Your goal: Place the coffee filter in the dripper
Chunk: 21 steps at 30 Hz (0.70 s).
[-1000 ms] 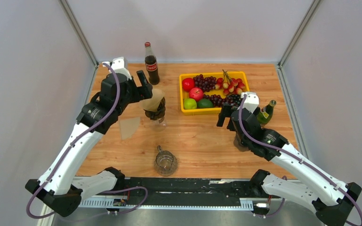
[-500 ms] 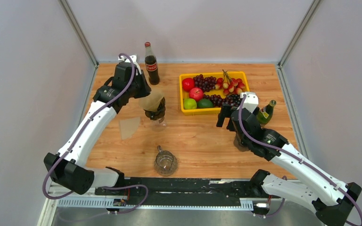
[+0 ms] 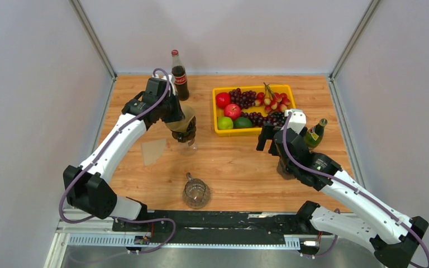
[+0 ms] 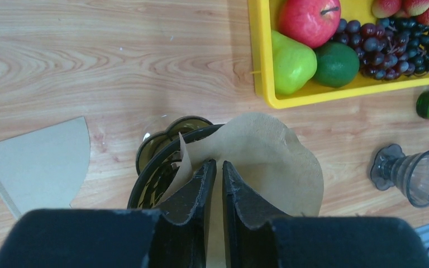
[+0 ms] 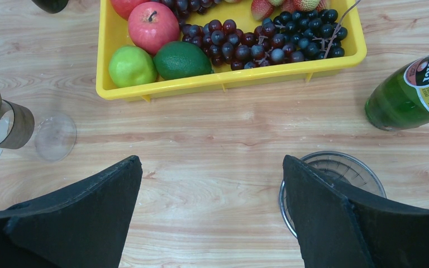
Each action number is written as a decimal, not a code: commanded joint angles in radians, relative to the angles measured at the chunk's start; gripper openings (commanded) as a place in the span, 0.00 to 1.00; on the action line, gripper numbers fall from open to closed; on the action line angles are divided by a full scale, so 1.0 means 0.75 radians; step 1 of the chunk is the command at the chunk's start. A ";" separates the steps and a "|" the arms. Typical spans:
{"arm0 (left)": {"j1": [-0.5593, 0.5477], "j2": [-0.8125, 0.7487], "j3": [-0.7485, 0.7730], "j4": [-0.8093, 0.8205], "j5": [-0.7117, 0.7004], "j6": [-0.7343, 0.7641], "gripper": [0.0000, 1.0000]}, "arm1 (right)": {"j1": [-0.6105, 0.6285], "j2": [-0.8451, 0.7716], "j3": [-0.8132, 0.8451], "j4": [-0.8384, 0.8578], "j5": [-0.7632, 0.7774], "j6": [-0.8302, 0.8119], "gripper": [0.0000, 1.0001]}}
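A brown paper coffee filter point(image 4: 279, 162) sits opened in the dark glass dripper point(image 4: 151, 173), its rim standing above the dripper's edge. In the top view the filter point(image 3: 182, 119) and dripper point(image 3: 187, 134) stand left of the yellow tray. My left gripper point(image 4: 219, 164) points down into the filter, its jaws nearly together with only a thin slit; nothing shows pinched between them. From above, the left gripper point(image 3: 177, 115) covers the filter's left part. My right gripper point(image 5: 212, 162) hangs wide open over bare wood, holding nothing, right of centre point(image 3: 268, 137).
A second flat filter point(image 3: 153, 151) lies left of the dripper. The yellow tray point(image 3: 254, 132) holds fruit. A cola bottle point(image 3: 179, 75) stands behind, a green bottle point(image 3: 315, 134) at the right, a glass jug point(image 3: 195, 192) near the front, a clear cup point(image 5: 335, 178) under the right arm.
The left arm swung right over the dripper and its jaws went from wide open to nearly together inside the filter. The right arm has not moved.
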 commanded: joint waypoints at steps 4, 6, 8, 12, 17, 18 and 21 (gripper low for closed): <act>0.007 0.034 -0.007 -0.005 0.088 0.057 0.22 | -0.008 -0.004 -0.010 0.031 -0.001 -0.015 1.00; 0.009 0.047 0.000 -0.006 0.097 0.064 0.23 | -0.007 -0.003 -0.011 0.031 -0.001 -0.015 1.00; 0.008 0.060 0.006 -0.007 0.107 0.074 0.25 | -0.006 -0.003 -0.010 0.030 0.000 -0.014 1.00; 0.009 0.076 0.011 -0.019 0.111 0.085 0.26 | -0.008 -0.003 -0.010 0.031 0.001 -0.015 1.00; 0.009 0.085 0.008 -0.023 0.105 0.096 0.35 | -0.007 -0.001 -0.008 0.031 0.001 -0.015 1.00; 0.008 0.086 0.008 -0.023 0.107 0.099 0.37 | -0.006 0.000 -0.009 0.031 -0.002 -0.014 1.00; 0.008 0.092 0.010 -0.023 0.112 0.104 0.44 | -0.006 0.006 -0.008 0.033 -0.003 -0.018 1.00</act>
